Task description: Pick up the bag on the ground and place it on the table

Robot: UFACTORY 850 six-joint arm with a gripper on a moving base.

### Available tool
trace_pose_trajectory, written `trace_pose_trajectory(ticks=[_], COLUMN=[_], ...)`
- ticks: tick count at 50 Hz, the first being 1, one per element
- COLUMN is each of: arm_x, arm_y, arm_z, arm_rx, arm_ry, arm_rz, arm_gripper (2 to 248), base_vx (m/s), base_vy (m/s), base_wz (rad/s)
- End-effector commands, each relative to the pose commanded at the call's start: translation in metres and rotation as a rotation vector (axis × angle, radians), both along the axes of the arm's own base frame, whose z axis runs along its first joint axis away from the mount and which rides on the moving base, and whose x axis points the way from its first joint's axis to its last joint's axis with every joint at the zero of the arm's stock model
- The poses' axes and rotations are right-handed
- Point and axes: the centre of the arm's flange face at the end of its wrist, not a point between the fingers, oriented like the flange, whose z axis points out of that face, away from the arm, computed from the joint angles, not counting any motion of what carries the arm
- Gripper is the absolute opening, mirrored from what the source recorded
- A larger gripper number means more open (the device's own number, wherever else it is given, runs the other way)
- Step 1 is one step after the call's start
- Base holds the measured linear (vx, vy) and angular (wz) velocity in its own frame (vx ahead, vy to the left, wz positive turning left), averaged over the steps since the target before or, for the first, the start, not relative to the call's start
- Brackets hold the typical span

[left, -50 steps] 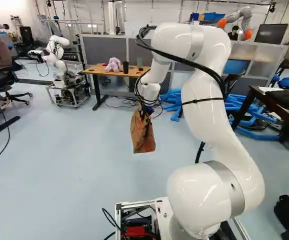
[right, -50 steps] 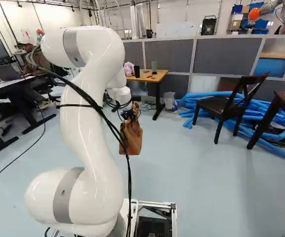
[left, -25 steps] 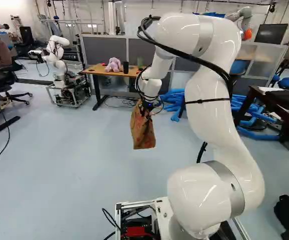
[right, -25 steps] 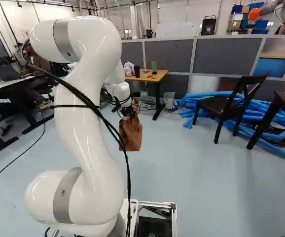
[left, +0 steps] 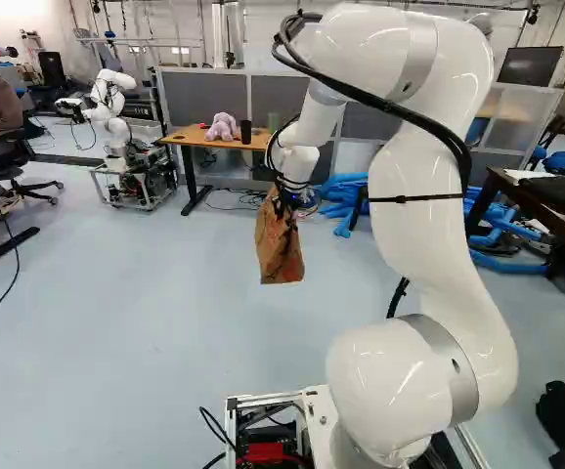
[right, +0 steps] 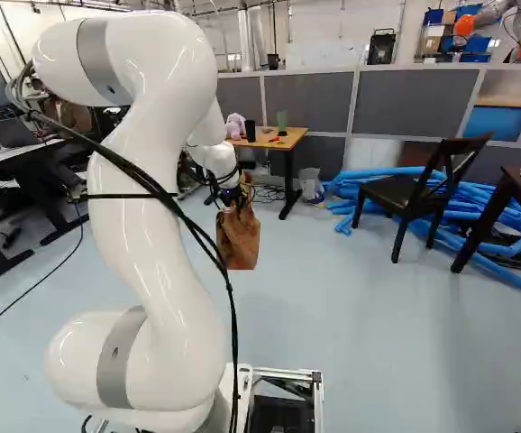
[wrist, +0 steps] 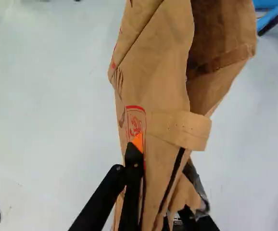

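Holds a bag [left: 281, 252] of thin brown paper, creased and softly folded, roughly oblong, with red printing and a loose paper strip across one side; has it clamped between the jaws of the gripper [left: 282, 203], parted by bunched paper; presses one orange pad [wrist: 137, 141] against it; cannot tell the exact gap, with the other finger mostly hidden behind paper.

Points the bag downward, long axis near upright, slightly tilted in the left base view; dangles it in midair above the floor [left: 165, 313], nearer than the table [left: 189, 137], left of the dark chair [right: 409, 194].
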Motion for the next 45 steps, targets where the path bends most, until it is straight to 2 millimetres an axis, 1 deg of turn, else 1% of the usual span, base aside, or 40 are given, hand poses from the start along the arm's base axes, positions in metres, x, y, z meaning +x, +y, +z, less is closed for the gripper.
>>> trace_pose_trajectory(ticks=[45], arm_x=[0.003], arm_y=[0.002], arm_z=[0.058], arm_rx=[0.084], arm_ry=[-0.05], arm_rz=[-0.062], arm_gripper=[21], base_vx=[0.0], base_vy=[0.0], base_wz=[0.0])
